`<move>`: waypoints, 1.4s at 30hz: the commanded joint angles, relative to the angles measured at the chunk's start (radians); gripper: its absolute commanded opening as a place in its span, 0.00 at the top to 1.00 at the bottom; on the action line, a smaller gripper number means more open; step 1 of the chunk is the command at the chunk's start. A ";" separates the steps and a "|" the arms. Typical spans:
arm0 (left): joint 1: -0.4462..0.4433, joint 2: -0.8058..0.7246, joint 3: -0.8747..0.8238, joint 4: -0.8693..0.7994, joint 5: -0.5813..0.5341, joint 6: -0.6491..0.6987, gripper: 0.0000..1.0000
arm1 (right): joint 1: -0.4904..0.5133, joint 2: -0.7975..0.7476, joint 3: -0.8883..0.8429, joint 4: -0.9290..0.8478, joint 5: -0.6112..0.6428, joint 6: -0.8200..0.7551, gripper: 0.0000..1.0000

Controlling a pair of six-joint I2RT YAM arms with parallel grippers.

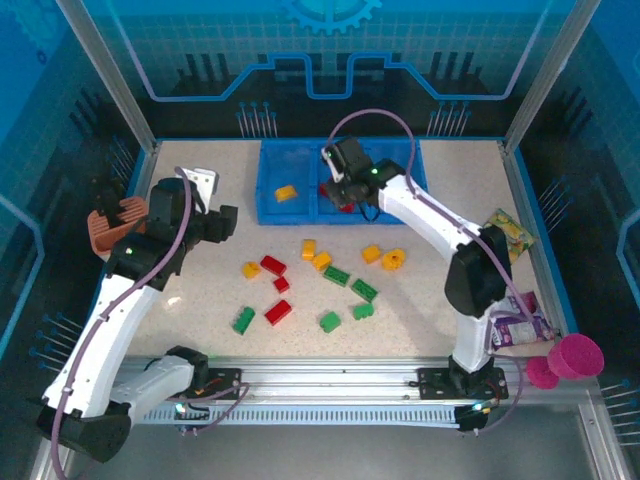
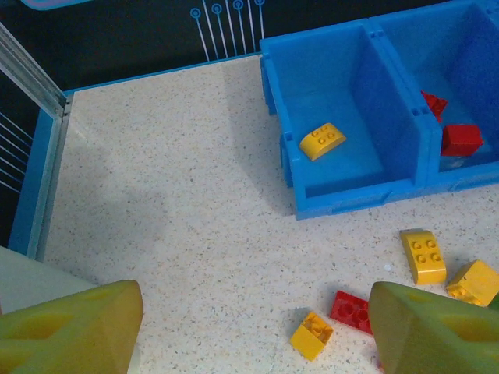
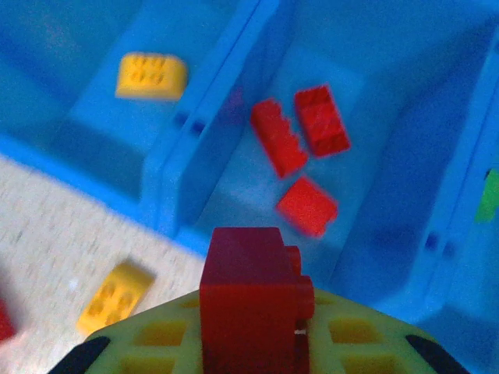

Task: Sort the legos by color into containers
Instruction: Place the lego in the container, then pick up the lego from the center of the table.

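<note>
Right claw [image 3: 253, 343]: clamps red brick [image 3: 251, 292] over tray [image 1: 264, 185] middle compartment (near front wall).
Left claw [image 2: 253, 315]: spread wide above bare tabletop [image 2: 179, 202].

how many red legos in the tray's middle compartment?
3: two red legos side by side, a third red lego nearer. A fourth red lego is in the right gripper's jaws; it may hide more.

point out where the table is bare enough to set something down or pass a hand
Bare speckled tabletop lies left of the blue three-compartment plastic tray, out to the table's blue edge. A second bare strip runs between the nearest scattered plastic bricks and the aluminium front rail. The middle, in front of the tray, is crowded with bricks.
</note>
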 commanded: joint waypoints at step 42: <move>0.013 0.021 0.038 0.016 0.090 0.006 0.12 | 0.025 -0.009 0.064 -0.098 -0.072 -0.237 0.50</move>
